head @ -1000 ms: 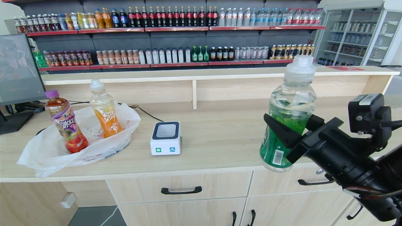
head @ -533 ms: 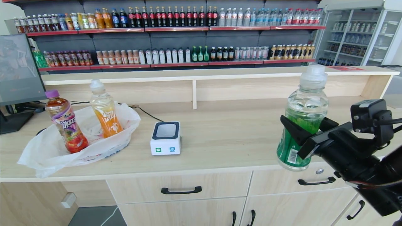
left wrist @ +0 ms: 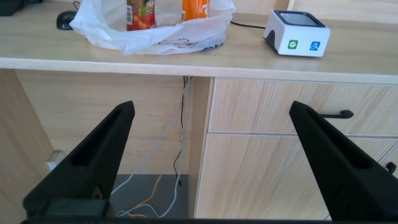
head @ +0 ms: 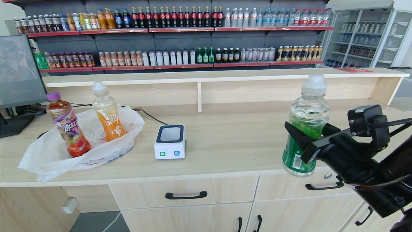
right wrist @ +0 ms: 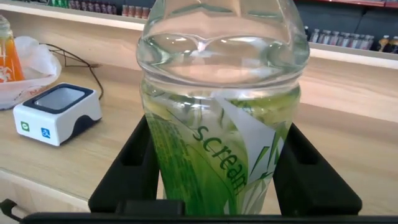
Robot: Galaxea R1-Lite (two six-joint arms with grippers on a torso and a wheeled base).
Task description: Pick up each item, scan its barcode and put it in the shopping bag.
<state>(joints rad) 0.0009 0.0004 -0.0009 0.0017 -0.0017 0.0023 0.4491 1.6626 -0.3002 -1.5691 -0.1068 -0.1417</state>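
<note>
My right fingers [head: 307,137] pinch a clear bottle with a green label [head: 305,119], one black finger pressed against each side of its body. The bottle stands nearly upright in my grip, white cap on top and clear liquid showing above the label. I hold it at the right end of the tabletop [head: 225,141], by the front edge, with its base showing in front of the drawer fronts. A barcode [head: 296,162] sits low on the label, on the side turned toward my head camera.

My left fingers [left wrist: 211,143] are spread wide with nothing between them. They are roughly level with the tabletop, with the pale wood cabinet doors showing behind them.

Near the middle of the tabletop, well apart from the held bottle, sits a small white barcode scanner [head: 170,141] with a dark-framed window on top.

At the left end lies a white plastic shopping bag [head: 48,158], open and slumped flat. Two bottles stand in it: one with a purple cap [head: 67,125] and reddish drink, leaning a little, and just beside it one with an orange label [head: 107,114]. A dark monitor [head: 19,71] stands at the far left. Shelves of drinks [head: 180,38] line the wall behind.
</note>
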